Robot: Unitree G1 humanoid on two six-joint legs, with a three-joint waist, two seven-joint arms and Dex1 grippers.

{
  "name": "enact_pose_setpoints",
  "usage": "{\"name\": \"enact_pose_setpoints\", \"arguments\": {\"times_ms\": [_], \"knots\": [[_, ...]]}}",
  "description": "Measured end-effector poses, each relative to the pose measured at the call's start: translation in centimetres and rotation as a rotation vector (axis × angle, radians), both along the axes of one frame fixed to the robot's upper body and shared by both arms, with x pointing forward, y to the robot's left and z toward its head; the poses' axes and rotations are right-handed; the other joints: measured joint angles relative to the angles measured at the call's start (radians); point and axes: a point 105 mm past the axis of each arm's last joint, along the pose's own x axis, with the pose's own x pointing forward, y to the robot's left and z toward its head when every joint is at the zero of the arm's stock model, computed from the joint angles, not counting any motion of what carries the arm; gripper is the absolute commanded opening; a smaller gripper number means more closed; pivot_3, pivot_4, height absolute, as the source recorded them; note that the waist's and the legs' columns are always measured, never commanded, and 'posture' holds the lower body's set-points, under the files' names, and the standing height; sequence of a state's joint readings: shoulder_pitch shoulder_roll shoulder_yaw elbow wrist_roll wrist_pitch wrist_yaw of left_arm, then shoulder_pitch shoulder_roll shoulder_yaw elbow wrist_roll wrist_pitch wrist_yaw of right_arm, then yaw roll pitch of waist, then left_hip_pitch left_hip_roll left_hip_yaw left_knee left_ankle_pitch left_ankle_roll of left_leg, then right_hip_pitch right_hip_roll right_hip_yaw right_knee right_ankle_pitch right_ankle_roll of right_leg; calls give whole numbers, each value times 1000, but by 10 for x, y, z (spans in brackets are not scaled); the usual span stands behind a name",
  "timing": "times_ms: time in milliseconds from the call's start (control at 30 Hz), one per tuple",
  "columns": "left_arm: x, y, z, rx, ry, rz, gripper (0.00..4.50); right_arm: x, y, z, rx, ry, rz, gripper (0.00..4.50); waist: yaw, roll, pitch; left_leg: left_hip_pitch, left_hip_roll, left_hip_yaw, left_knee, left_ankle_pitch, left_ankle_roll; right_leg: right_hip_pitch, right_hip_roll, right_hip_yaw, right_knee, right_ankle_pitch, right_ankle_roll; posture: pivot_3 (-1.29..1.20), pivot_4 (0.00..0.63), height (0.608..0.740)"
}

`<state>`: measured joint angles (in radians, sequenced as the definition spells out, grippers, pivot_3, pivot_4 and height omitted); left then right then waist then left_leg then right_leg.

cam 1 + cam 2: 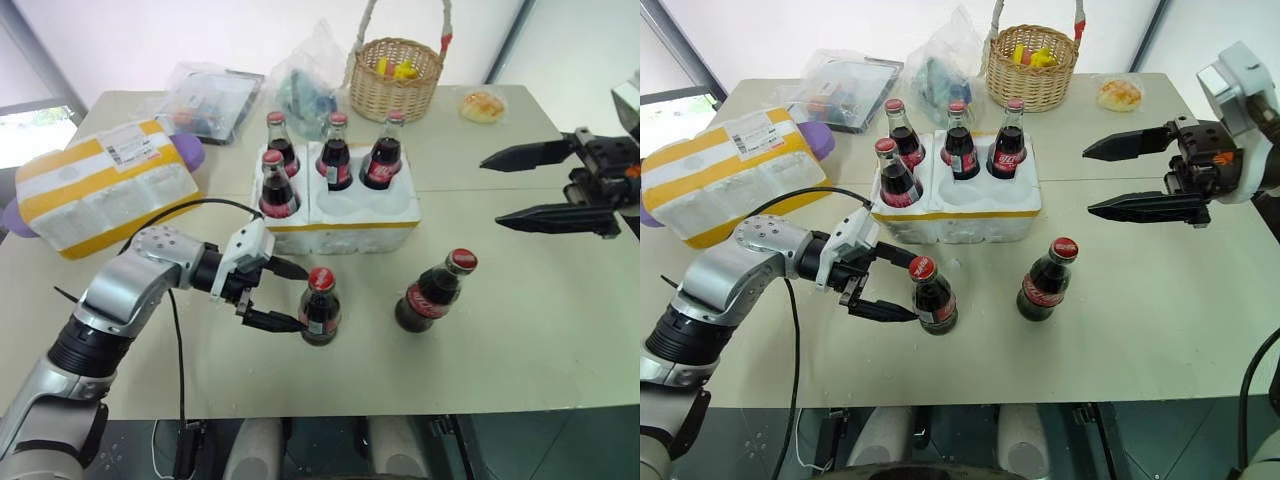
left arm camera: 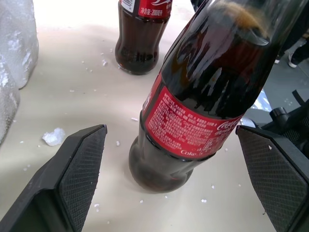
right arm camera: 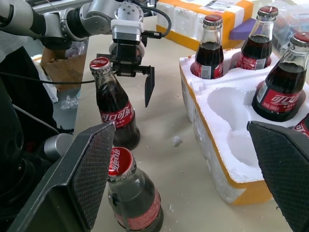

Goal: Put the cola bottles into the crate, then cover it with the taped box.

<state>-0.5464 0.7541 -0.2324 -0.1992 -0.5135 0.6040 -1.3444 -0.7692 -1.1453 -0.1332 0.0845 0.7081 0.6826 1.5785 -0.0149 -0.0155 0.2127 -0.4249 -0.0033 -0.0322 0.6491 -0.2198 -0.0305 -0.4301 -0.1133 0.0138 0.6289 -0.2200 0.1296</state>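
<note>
- Four cola bottles (image 1: 333,152) are standing in the crate (image 1: 345,214), two front wells waiting empty
- Left gripper (image 1: 285,296) is bracketing the nearer loose bottle (image 1: 319,307), jaws spread, not yet clamping
- Right gripper (image 1: 538,186) is hovering, jaws released, likely awaiting the other bottle (image 1: 434,291) on the tabletop (image 1: 520,330)

The cola bottles (image 1: 320,308) hold dark brown cola under red caps, each with a red label in white script. The crate (image 1: 345,222) is white foam with one yellow tape band near its rim. The taped box (image 1: 105,186), at the left of the frame, is white with broad yellow bands and a white shipping label. My left end effector (image 1: 292,296) has black fingers — the table (image 1: 520,320) is pale beige.
</note>
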Motion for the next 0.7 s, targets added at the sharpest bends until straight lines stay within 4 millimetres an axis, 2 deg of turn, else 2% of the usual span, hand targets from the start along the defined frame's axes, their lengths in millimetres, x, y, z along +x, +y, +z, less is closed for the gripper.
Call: {"name": "enact_pose_setpoints", "arguments": {"times_ms": [167,700], "knots": [[0,-12,1,-36,9,-23,4470,3,3,2,7,-15,10,4500,1,0,0,0,0,0,0,0,0,0,0,0,0,0,0,0,150,737],[-9,-20,-7,3,119,-119,4470,5,4,1,13,-7,-12,4500,0,0,0,0,0,0,0,0,0,0,0,0,0,0,0,0,150,737]]}}
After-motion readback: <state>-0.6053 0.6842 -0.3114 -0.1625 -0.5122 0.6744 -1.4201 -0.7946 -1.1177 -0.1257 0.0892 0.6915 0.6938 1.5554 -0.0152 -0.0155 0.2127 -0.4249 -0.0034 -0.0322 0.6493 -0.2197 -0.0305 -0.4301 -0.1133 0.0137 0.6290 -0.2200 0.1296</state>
